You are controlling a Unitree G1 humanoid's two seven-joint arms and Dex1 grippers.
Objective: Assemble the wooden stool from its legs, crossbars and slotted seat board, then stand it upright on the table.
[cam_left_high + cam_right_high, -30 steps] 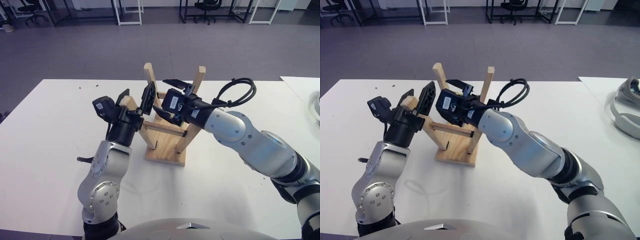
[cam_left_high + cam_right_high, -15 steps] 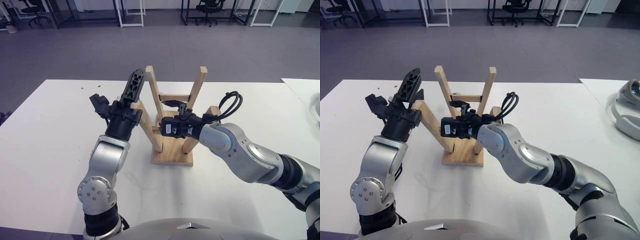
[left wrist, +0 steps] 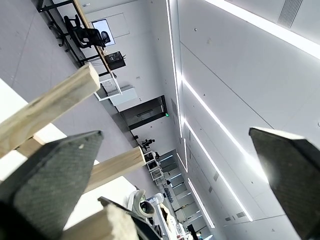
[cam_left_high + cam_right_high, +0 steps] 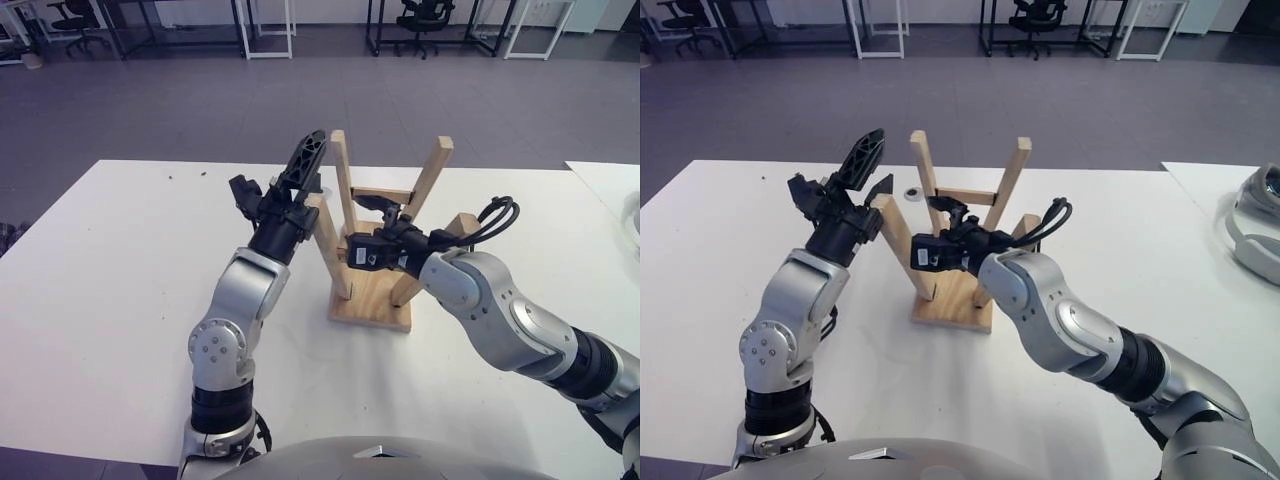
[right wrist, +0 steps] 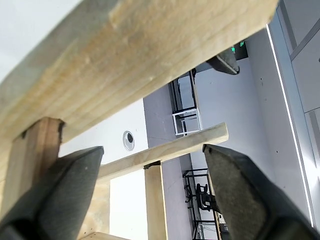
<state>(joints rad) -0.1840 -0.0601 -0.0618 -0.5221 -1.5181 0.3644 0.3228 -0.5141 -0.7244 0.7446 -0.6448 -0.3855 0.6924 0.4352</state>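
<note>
The wooden stool stands upside down on the white table (image 4: 100, 260), its seat board (image 4: 372, 308) flat and its legs pointing up. A crossbar (image 4: 386, 196) joins the two far legs. My left gripper (image 4: 312, 172) is open, pointing up at the top end of the near left leg (image 4: 327, 235); that wooden end (image 3: 105, 225) sits by one of the fingers (image 3: 50, 185). My right gripper (image 4: 386, 212) is open, low among the legs below the far crossbar. A wooden bar (image 5: 125, 60) runs close above its spread fingers (image 5: 240, 185).
A white headset-like object (image 4: 1255, 215) lies on a second table at the right. A small round mark (image 4: 912, 193) sits on the table behind the stool. Bare tabletop lies left and in front. Desks and chairs stand on the floor beyond.
The head view has shifted. My right gripper has dropped from the leg tops down among the legs. My left gripper has swung from sideways to upward at the near left leg's end.
</note>
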